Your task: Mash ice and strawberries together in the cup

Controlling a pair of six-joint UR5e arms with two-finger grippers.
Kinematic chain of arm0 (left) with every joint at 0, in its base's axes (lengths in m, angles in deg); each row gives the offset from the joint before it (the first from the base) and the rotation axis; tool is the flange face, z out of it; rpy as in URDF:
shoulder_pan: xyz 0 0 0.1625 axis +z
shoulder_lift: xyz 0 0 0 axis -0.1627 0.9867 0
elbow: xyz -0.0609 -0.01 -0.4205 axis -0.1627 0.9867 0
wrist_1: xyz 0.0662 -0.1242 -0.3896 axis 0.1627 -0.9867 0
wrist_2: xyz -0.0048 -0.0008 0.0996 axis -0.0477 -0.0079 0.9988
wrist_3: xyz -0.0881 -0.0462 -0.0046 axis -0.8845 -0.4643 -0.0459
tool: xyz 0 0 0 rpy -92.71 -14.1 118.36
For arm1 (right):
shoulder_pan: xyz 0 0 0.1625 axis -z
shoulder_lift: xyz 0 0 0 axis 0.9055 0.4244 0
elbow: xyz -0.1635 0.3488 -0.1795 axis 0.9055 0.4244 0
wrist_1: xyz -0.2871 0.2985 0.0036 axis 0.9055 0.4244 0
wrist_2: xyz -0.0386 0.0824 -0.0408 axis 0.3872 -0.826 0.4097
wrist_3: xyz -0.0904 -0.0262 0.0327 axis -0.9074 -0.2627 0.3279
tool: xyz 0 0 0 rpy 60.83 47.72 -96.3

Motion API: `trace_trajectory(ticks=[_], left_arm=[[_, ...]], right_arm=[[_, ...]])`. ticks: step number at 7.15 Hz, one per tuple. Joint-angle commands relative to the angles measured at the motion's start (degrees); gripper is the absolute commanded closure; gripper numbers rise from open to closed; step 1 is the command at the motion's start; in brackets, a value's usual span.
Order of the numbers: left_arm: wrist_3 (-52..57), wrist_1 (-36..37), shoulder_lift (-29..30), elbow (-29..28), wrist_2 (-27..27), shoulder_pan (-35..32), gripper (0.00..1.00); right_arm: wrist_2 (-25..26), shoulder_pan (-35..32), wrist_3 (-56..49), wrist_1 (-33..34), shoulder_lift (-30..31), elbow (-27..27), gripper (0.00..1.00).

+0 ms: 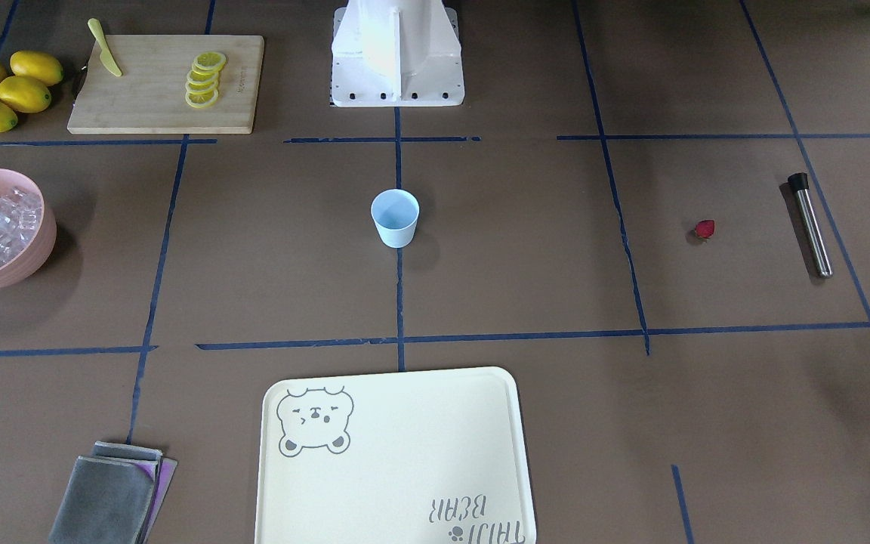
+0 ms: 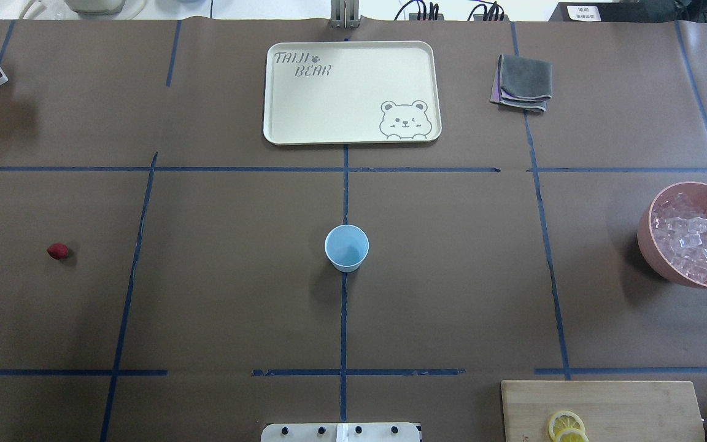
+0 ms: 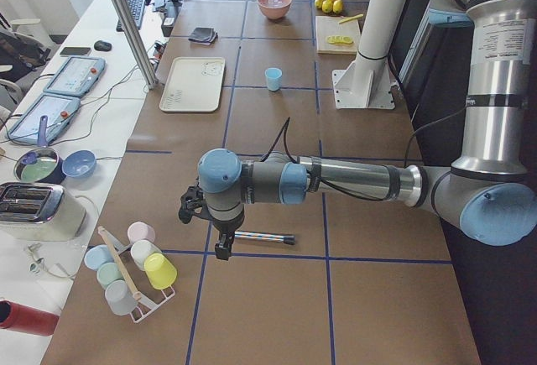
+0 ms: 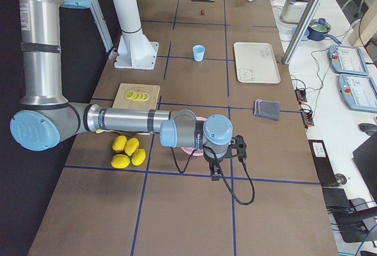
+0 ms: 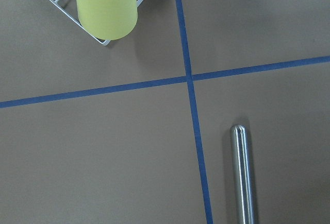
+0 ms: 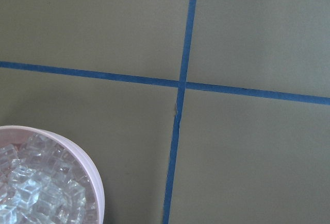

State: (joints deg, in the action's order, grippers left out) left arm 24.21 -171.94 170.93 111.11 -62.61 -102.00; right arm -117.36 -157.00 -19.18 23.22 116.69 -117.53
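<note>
My left arm (image 3: 352, 182) and my right arm (image 4: 123, 120) are built alike: smooth silver tubes joined by grey housings, each housing closed with a round pale blue cap (image 3: 220, 170). Dark bands ring the tubes where they meet the joints. A thin black cable (image 4: 254, 192) hangs in a loop off my right wrist, and another runs along my left forearm. My left gripper (image 3: 221, 252) and my right gripper (image 4: 214, 175) are small, black and angular. I stand on a white pedestal (image 1: 397, 45) with a flat plate (image 2: 286, 432) at its foot, edged with a row of dark screws (image 1: 384, 96).
</note>
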Motion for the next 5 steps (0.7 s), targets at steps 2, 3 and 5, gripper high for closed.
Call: trace_trajectory(ticks=[2, 3, 5], left_arm=[[0.0, 0.0, 0.0, 0.0, 0.0, 0.0, 0.0], [0.0, 0.0, 0.0, 0.0, 0.0, 0.0, 0.0], [0.0, 0.0, -0.1, 0.9, 0.0, 0.0, 0.0]], right_arm=[[0.4, 0.0, -0.1, -0.1, -0.7, -0.1, 0.0], [0.4, 0.0, -0.1, -0.1, -0.7, 0.0, 0.0], [0.4, 0.0, 0.1, -0.1, -1.2, -0.1, 0.0]])
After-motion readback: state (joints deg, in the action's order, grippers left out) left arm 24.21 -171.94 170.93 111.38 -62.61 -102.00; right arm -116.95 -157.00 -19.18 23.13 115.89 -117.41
